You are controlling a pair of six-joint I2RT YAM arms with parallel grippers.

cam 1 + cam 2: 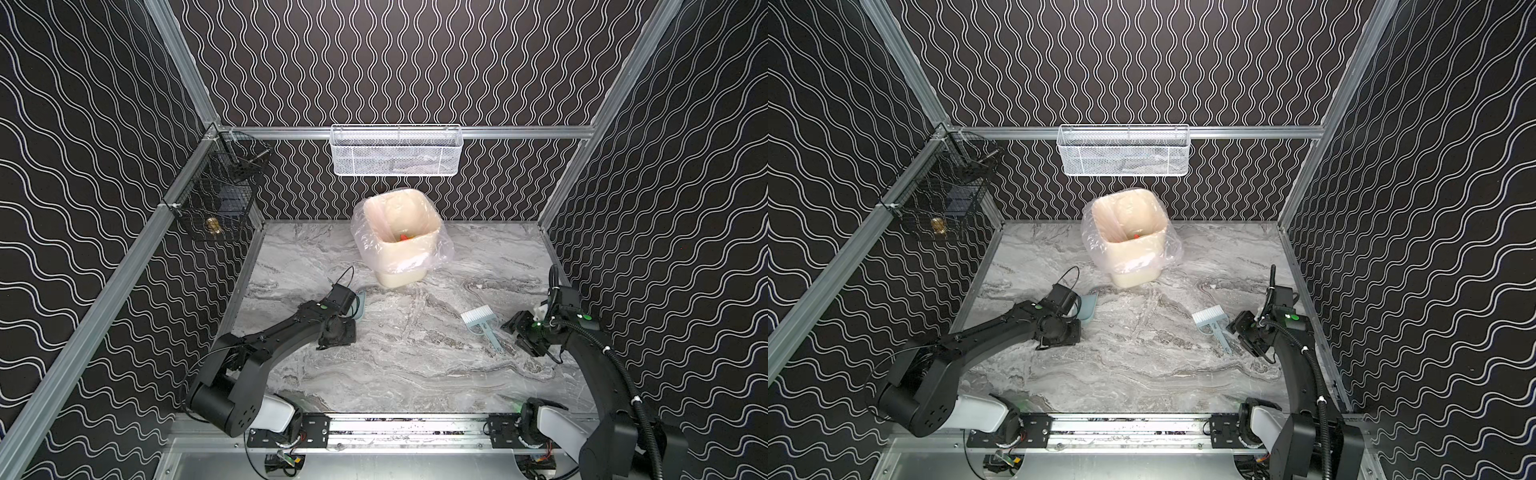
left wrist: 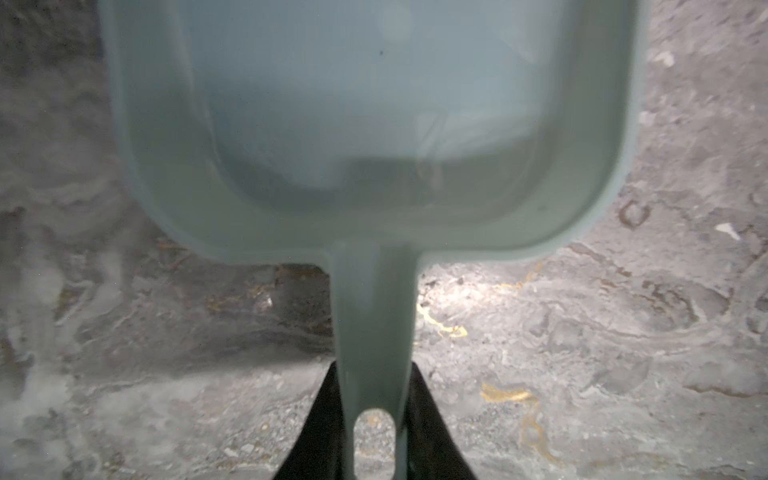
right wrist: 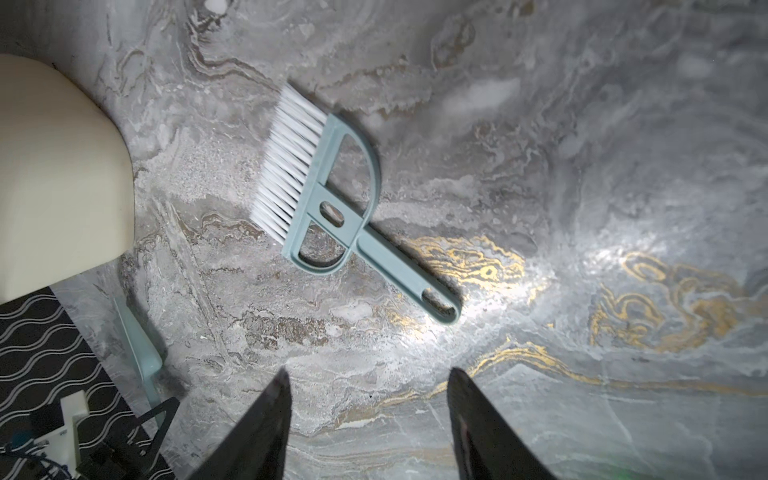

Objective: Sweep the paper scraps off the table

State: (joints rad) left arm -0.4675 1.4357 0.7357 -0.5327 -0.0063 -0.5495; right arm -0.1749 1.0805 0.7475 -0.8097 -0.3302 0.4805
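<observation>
**Left gripper (image 2: pixel 374 374) pinches dustpan (image 2: pixel 374 124) handle; right gripper (image 3: pixel 368 374) spread, empty**

Paper scraps (image 1: pixel 404 237) show only as a red-orange bit inside the lined bin (image 1: pixel 401 274) at the back of the grey marble table (image 1: pixel 415 374). The bin's wall hides its depths. Dustpan's front is cut off. Brush (image 3: pixel 328 199) lies flat near the right gripper, apart.

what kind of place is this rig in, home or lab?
Most likely a lab test cell, not a home: an aluminium frame and wavy-patterned black walls box in the table, and a left arm and right arm are mounted at its front edge.
</observation>
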